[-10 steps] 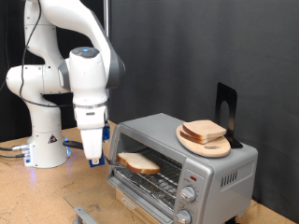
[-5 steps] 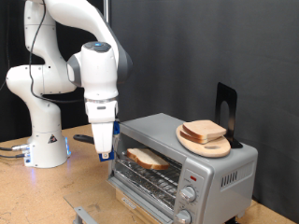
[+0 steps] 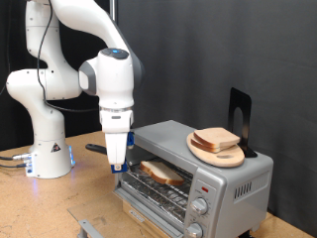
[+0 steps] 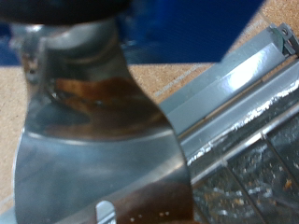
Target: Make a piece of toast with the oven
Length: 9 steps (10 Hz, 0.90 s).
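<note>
I see the oven (image 3: pixel 198 164) cased in brushed silver-grey metal with a dull sheen; its wire rack (image 3: pixel 158 193) is bare metal. The piece of toast (image 3: pixel 160 173) looks matt and porous. On the oven top, right of centre, the round plate (image 3: pixel 220 152) reads as smooth pale wood. The tabletop (image 3: pixel 50 203) appears as matt wood grain. The arm (image 3: pixel 84 59) shell is glossy white plastic.

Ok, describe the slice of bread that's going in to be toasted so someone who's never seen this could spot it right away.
Find the silver-grey toaster oven on the wooden table. Look into its open front, beside the robot's gripper: the piece of toast lies on the spatula, over the wire rack. Unlike the other slices piled on the round wooden plate on top of the oven, it lies alone inside.
</note>
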Available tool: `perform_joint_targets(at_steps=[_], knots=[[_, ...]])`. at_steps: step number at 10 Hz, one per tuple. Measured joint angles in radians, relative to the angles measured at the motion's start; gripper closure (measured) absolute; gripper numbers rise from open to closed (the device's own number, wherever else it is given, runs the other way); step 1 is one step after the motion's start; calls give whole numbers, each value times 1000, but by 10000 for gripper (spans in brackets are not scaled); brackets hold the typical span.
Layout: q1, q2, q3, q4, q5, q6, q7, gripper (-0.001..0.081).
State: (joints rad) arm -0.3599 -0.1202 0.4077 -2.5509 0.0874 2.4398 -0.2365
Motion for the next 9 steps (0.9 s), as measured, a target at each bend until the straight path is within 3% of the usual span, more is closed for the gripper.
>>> perform_joint_targets(at_steps=[3,7,9], knots=[[-13,33,-5,-8,-44,12,-1,542],[-24,33,-37,-15,-11,3,-121,542],[-26,31,-47,-15,-1,4,-134,542]])
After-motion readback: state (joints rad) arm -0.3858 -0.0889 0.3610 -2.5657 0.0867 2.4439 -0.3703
